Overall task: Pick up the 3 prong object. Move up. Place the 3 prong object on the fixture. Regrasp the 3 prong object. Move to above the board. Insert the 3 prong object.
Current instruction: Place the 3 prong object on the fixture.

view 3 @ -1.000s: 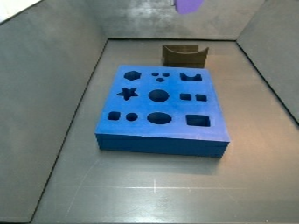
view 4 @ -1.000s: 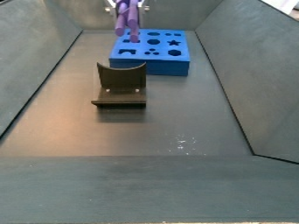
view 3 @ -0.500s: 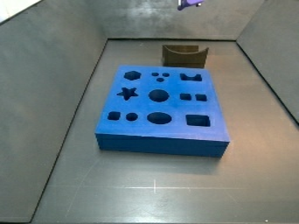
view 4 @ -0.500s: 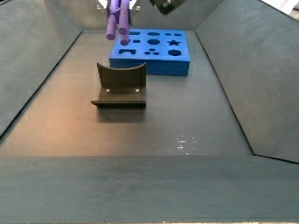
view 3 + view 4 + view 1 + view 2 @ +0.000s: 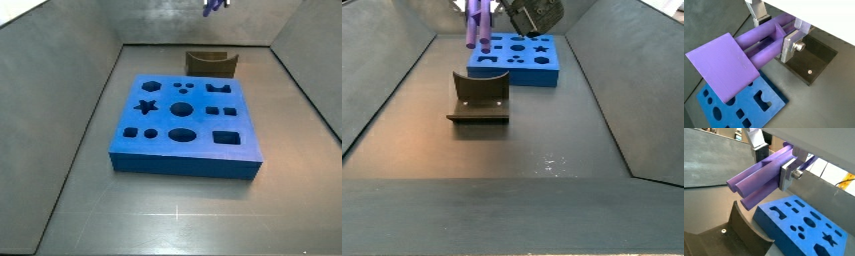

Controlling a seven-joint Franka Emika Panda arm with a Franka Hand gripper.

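The gripper (image 5: 777, 31) is raised high above the floor and pinches the 3 prong object (image 5: 757, 42) between its two silver fingers (image 5: 791, 44). Both wrist views show the light-purple peg clamped near one end, with most of its lobed length projecting out past the fingertips. In a wrist view, the peg (image 5: 757, 178) extends over the gap between the fixture (image 5: 741, 225) and the board (image 5: 807, 223).

In a side view, the peg (image 5: 476, 25) hangs upright from the gripper (image 5: 481, 6) at the top edge of the frame, above the floor between the fixture (image 5: 480, 97) and the board (image 5: 520, 59). It touches neither. In a side view, only the lower tip of the peg (image 5: 215, 5) shows at the top edge.

The board (image 5: 183, 125) lies flat on the grey floor (image 5: 174, 215), cut-outs facing up. The fixture (image 5: 211, 62) stands on the floor just beyond it, apart from it. Grey sloped walls (image 5: 389, 90) enclose the work area.
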